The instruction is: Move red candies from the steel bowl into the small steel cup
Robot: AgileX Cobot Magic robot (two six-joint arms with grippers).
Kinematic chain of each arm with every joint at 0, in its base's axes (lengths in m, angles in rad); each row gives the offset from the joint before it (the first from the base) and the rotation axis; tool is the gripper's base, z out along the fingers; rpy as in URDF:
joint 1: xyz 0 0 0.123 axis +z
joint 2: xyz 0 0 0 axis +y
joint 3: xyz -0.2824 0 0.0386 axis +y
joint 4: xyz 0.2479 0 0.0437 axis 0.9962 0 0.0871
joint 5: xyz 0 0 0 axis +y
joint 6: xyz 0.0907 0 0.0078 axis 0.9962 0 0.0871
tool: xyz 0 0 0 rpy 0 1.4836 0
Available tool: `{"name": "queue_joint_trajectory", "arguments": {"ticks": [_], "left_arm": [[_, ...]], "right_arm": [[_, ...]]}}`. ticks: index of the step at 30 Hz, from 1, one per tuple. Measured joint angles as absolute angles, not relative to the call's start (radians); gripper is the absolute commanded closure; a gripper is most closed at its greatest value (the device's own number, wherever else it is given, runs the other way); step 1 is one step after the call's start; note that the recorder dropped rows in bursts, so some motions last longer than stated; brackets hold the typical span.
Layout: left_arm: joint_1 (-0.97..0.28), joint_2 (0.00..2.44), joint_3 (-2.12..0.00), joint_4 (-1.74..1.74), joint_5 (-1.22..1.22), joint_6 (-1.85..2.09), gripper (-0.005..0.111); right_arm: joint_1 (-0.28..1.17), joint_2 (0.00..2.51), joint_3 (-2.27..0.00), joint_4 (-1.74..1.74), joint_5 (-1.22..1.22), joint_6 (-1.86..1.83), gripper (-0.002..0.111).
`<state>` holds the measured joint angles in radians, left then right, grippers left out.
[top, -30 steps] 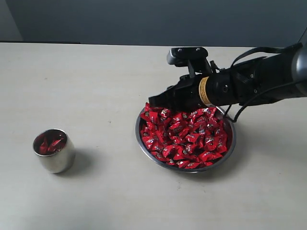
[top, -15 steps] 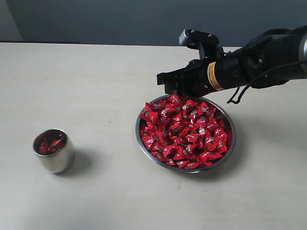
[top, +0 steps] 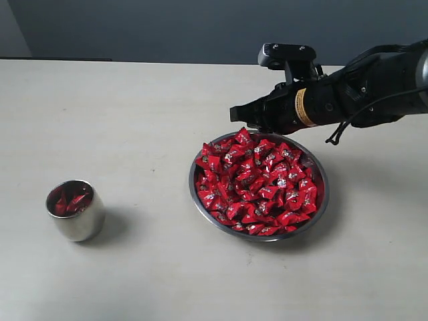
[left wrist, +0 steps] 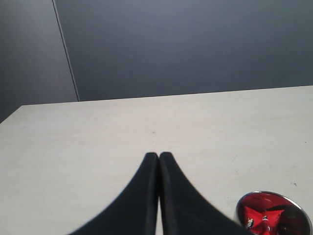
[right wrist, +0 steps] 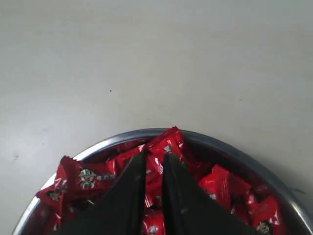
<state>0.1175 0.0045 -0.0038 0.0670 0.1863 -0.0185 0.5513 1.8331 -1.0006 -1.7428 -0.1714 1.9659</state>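
The right gripper point(top: 235, 113) hangs in the air just over the far edge of the steel bowl point(top: 192, 187). Its two black fingers sit very close together, with only a thin gap. Red shows in that gap in the right wrist view, but I cannot tell if one candy is pinched there or if it is just the pile below showing through. The red candies point(top: 257, 184) fill the bowl in a big heap. A few more lie inside the small steel cup point(top: 75, 210). The cup stands straight up on the table point(top: 134, 120) with its mouth open to the top, so a candy has to drop in from above. It sits well apart from the bowl, far off to the left of the right gripper and a bit nearer the front. I think the right arm must reach a long way across the table to get over it. The left gripper point(left wrist: 159, 155) is squeezed closed with nothing in it. It seems to be the nearer one, since its camera sees the cup close by.
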Motion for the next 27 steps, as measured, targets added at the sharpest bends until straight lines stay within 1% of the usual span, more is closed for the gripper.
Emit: {"name": "queue_joint_trajectory", "arguments": {"ticks": [6,9,12,16,21,27], "left_arm": [[0.118,0.004,-0.004,0.067,0.186,-0.019,0.106],[0.118,0.004,-0.004,0.067,0.186,-0.019,0.106],[0.118,0.004,-0.004,0.067,0.186,-0.019,0.106],[0.118,0.004,-0.004,0.067,0.186,-0.019,0.106],[0.118,0.004,-0.004,0.067,0.186,-0.019,0.106],[0.118,0.004,-0.004,0.067,0.186,-0.019,0.106]], "right_arm": [[0.551,1.796,-0.930,-1.743,-0.089,1.917,0.094],[0.519,1.752,-0.916,-1.743,-0.084,1.892,0.094],[0.451,1.723,-0.896,-1.743,-0.142,1.888,0.094],[0.376,1.712,-0.881,-1.741,-0.306,1.831,0.094],[0.369,1.718,-0.881,-1.741,-0.423,1.786,0.094],[0.369,1.762,-0.877,-1.743,-0.460,1.670,0.094]]}}
